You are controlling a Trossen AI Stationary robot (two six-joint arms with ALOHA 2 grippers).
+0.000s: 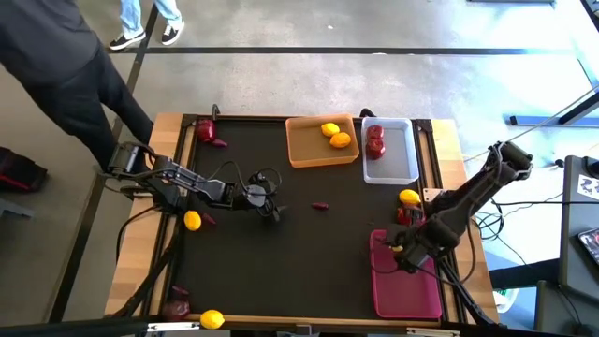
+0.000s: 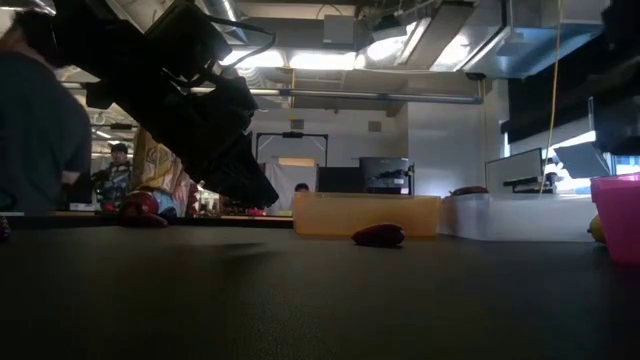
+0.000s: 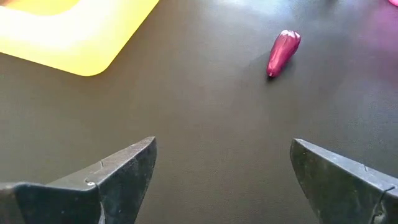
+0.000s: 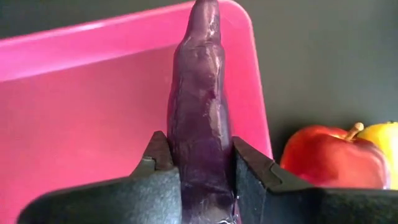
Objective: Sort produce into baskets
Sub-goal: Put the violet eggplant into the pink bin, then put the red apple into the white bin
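My right gripper is shut on a dark purple elongated piece above the far left corner of the magenta basket. My left gripper is open and empty, low over the mat's middle. Another purple piece lies on the mat to its right and shows ahead of the fingers in the left wrist view. The orange basket holds a lemon and an orange citrus. The white basket holds two red apples. My right gripper pinches the purple piece between its two fingers, on its two long sides toward its thicker end. The piece lies along the fingers and its tapered end sticks out beyond them. It is lifted clear above the magenta basket.
A lemon and an apple lie on the mat's right side, near my right gripper. A lemon, another lemon, an apple and a purple piece lie at the table's left. A person stands at the far left.
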